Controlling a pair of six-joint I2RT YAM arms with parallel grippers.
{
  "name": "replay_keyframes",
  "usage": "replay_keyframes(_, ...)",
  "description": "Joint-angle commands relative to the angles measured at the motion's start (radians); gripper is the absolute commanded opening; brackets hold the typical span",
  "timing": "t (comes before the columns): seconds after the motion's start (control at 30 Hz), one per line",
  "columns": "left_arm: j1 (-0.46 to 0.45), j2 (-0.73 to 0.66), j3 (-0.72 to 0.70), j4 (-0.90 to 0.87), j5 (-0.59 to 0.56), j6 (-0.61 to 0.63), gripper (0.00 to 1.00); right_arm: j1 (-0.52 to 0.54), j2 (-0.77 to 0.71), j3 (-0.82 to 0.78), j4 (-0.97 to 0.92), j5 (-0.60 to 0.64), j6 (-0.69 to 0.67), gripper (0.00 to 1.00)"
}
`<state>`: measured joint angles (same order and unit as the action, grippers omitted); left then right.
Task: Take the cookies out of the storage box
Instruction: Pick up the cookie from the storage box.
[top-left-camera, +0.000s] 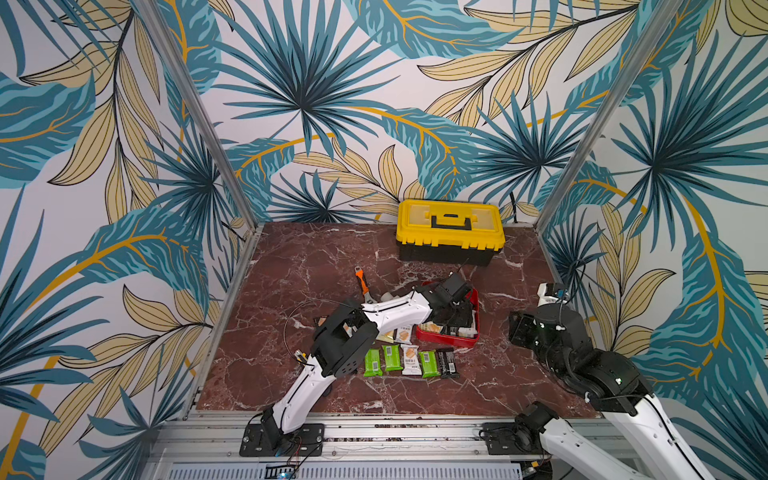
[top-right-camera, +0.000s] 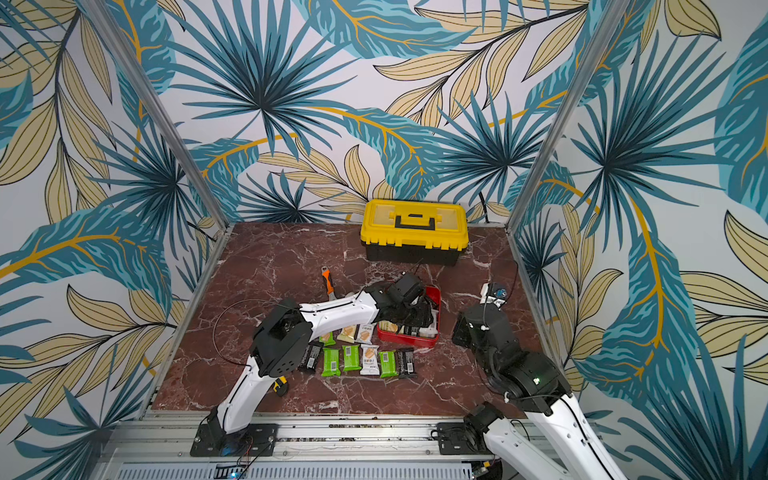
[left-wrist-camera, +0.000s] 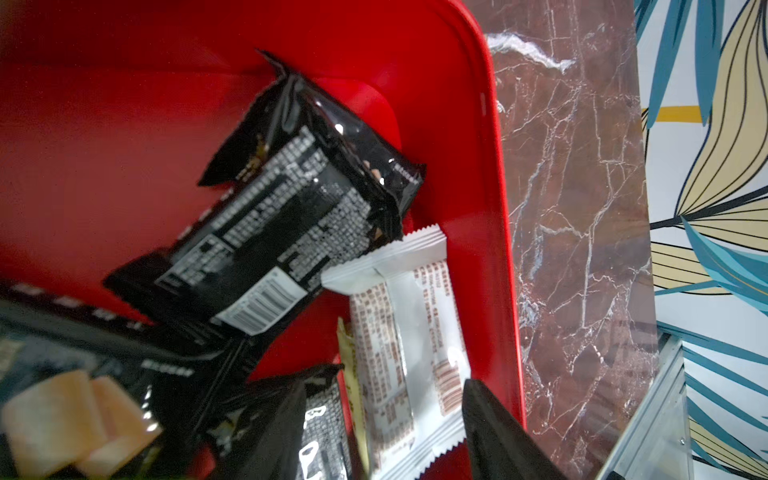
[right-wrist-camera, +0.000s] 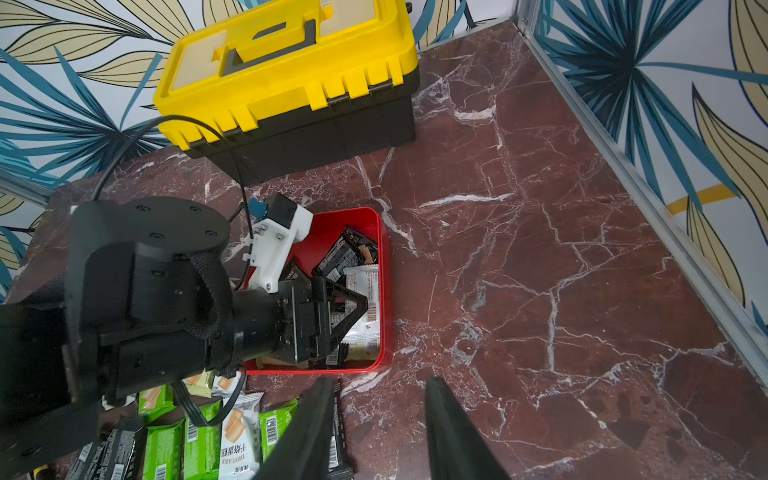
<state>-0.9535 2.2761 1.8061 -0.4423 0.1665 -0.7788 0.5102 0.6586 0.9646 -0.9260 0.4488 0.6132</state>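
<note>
Red shallow tray (top-left-camera: 446, 341), mid-frame: left gripper (top-left-camera: 457, 316) amid wrapped cookie packets (left-wrist-camera: 291, 216) (grip unclear); next pinch one, lift out. Right gripper (right-wrist-camera: 380, 386) parted, empty.

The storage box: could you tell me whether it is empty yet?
Not empty: the storage box still holds several cookies, among them a black packet and a white packet, though part of its red floor is bare.

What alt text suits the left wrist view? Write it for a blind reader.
A black packet and a white packet lie among others in a red tray. One dark gripper finger reaches in by its wall; marble tabletop beyond.
</note>
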Motion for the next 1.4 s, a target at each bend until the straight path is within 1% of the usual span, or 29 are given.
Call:
replay_keyframes(0.0, -0.007, 0.026, 0.068, -0.014, 0.008, -0.005, 0.67, -0.002, -0.011, -0.016, -0.028, 0.017, 0.003, 0.41)
replay_keyframes(0.23, -0.017, 0.060, 0.102, -0.035, -0.005, -0.004, 0.69, -0.002, -0.019, -0.020, -0.030, 0.022, 0.006, 0.41)
replay_keyframes(0.4, -0.027, 0.073, 0.122, -0.077, -0.064, -0.003, 0.69, -0.002, -0.014, -0.027, -0.033, 0.027, 0.001, 0.41)
replay_keyframes(0.63, -0.042, 0.101, 0.169, -0.126, -0.112, 0.019, 0.69, -0.002, -0.013, -0.035, -0.032, 0.027, 0.009, 0.41)
replay_keyframes(0.8, -0.049, 0.105, 0.203, -0.192, -0.206, 0.059, 0.69, -0.003, -0.013, -0.035, -0.032, 0.025, 0.010, 0.41)
replay_keyframes(0.83, -0.049, 0.105, 0.205, -0.205, -0.219, 0.069, 0.68, -0.001, -0.013, -0.035, -0.032, 0.024, 0.010, 0.41)
replay_keyframes(0.87, -0.049, 0.105, 0.208, -0.215, -0.263, 0.075, 0.67, -0.002, -0.013, -0.035, -0.031, 0.024, 0.012, 0.41)
replay_keyframes(1.17, -0.066, 0.088, 0.220, -0.282, -0.437, 0.131, 0.63, -0.003, -0.002, -0.031, -0.028, 0.018, 0.016, 0.41)
replay_keyframes(1.27, -0.076, 0.082, 0.232, -0.286, -0.461, 0.145, 0.63, -0.002, 0.002, -0.030, -0.026, 0.016, 0.017, 0.41)
replay_keyframes(1.37, -0.082, 0.079, 0.239, -0.270, -0.425, 0.119, 0.68, -0.002, 0.005, -0.029, -0.025, 0.015, 0.015, 0.41)
